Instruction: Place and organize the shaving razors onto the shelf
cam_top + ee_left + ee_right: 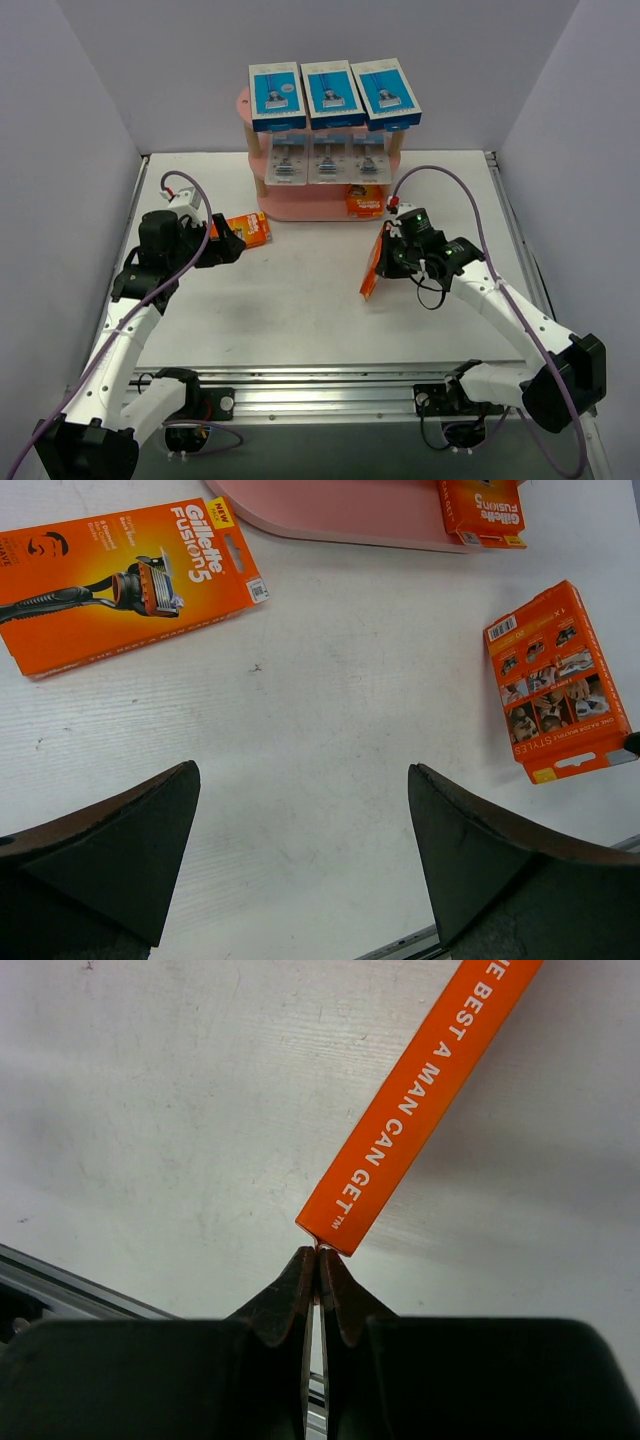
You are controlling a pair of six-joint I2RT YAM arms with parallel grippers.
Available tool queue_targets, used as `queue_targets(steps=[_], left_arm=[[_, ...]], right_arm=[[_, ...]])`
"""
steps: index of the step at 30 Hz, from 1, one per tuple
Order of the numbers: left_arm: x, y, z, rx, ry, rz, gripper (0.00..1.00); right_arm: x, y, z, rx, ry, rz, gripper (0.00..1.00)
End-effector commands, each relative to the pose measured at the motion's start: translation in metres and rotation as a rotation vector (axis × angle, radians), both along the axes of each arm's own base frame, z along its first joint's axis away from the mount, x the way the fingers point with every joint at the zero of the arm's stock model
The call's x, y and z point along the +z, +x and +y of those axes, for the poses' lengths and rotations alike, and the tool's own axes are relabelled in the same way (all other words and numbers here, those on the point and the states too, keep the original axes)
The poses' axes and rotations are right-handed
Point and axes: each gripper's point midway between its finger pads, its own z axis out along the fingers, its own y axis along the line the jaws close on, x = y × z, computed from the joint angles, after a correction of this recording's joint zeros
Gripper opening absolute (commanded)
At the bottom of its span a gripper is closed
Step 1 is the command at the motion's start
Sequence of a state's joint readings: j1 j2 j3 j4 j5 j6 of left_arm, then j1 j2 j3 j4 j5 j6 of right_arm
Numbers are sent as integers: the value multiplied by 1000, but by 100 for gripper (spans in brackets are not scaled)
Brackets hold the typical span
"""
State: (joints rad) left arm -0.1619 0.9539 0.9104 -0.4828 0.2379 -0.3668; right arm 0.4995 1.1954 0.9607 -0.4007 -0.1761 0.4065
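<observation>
My right gripper (317, 1257) pinches the corner of a flat orange razor card (415, 1110), long axis pointing away; left gripper (302, 770) stands open.

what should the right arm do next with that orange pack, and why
Probably lay the orange pack, pinched by its edge in the shut right gripper, down on the table and let go of it. The blue boxes fill the top and the blister packs fill the middle, while the bottom holds only one orange card, at its right end in the top view.
</observation>
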Motion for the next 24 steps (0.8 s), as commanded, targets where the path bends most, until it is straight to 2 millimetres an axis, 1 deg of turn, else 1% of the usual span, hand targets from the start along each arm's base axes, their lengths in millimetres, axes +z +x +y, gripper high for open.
queue_targets(steps=[1,5,6,7,8,10,12,13,17,18,20,21,22,23,24], left_arm=[[10,3,-2,-5,-18,-32,94],[11,3,-2,-5,-17,-33,94],[11,3,-1,-4,-17,-33,94],[11,3,-1,-2,-16,-33,94],[10,3,-1,-2,-16,-32,94],[10,3,0,1,-15,-32,94],[11,3,-1,-1,-16,-33,94],[10,2,-1,-3,-15,-32,94],[11,3,-1,-2,-16,-33,94],[10,3,-1,-2,-16,-30,94],[10,3,-1,-2,-16,-32,94],[11,3,-1,-1,-16,-33,94],[11,3,-1,-1,-16,-35,94],[11,2,0,0,-15,-34,94],[11,3,-1,0,-15,-35,94]], right_arm=[[2,-2,4,43,-77,-12,0],[-4,-9,20,97,-134,-22,0],[-9,-9,22,100,-156,-14,0],[-11,-14,31,129,-163,-16,0],[-14,-17,35,138,-175,-11,0],[-20,-21,47,157,-188,-11,0],[-26,-24,55,172,-196,-5,0],[-27,-27,63,184,-188,-11,0],[-37,-35,83,221,-183,-3,0],[-42,-36,86,224,-190,6,1],[-42,-39,96,228,-177,-1,16],[-41,-40,99,233,-167,-4,21],[-38,-40,104,238,-147,-15,23],[-36,-42,108,242,-125,-15,31],[-28,-41,113,243,-89,-35,34]])
